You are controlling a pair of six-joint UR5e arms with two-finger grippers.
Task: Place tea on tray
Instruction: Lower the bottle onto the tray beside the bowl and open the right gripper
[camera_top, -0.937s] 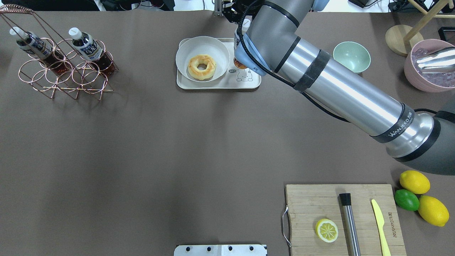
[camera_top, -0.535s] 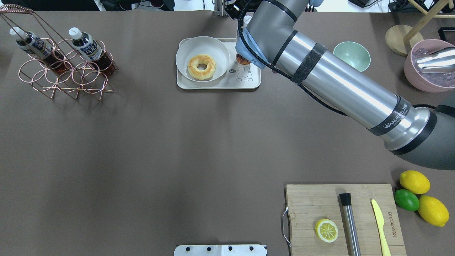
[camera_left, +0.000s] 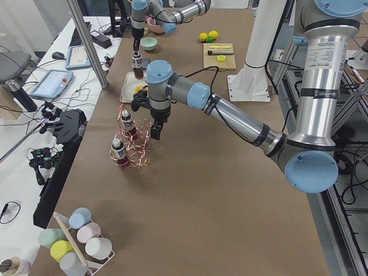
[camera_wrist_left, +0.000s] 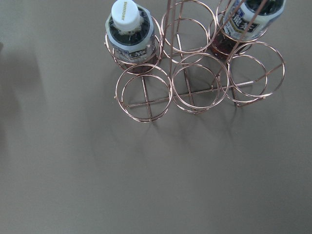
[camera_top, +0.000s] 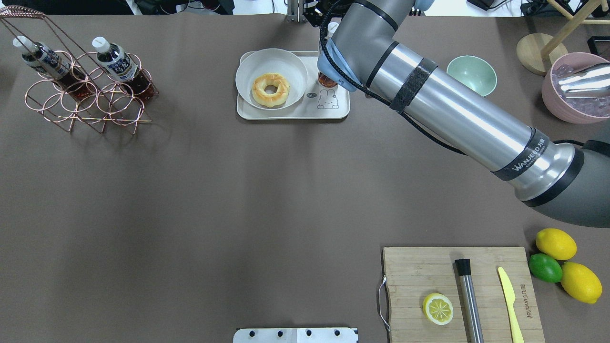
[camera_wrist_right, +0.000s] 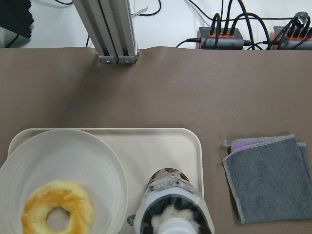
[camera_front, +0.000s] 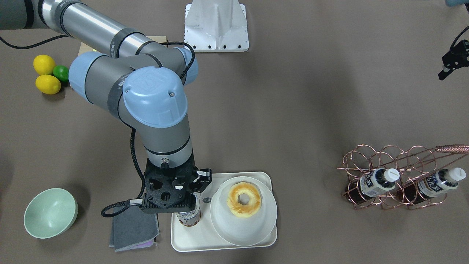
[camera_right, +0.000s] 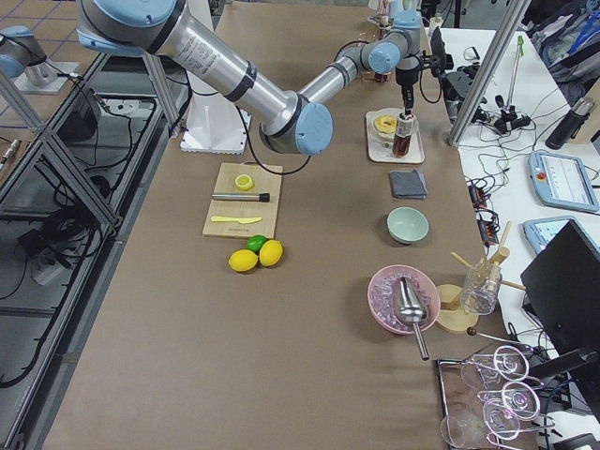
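Front view: clear plastic brown-tea bottle [camera_front: 189, 217] upright on cream rectangular tray [camera_front: 205, 240]; overhead, arm mostly hides it. Right tool [camera_front: 185, 204] over cap; spread or pinching: cannot tell.

Lighting is bright, even and diffuse, from overhead. The desk [camera_top: 190, 190] carries only broad, soft-edged shadow bands in the overhead view. The rack [camera_wrist_left: 193, 92] throws a faint, blurred shadow in the left wrist view. Glare is noted along the silver tube of the right arm [camera_top: 457, 119] and on the scoop [camera_top: 579, 81]. In the right wrist view the tea [camera_wrist_right: 173, 214] at the bottom edge is out of focus with its cap washed out, and the background beyond the desk is overexposed. The other views are sharp.
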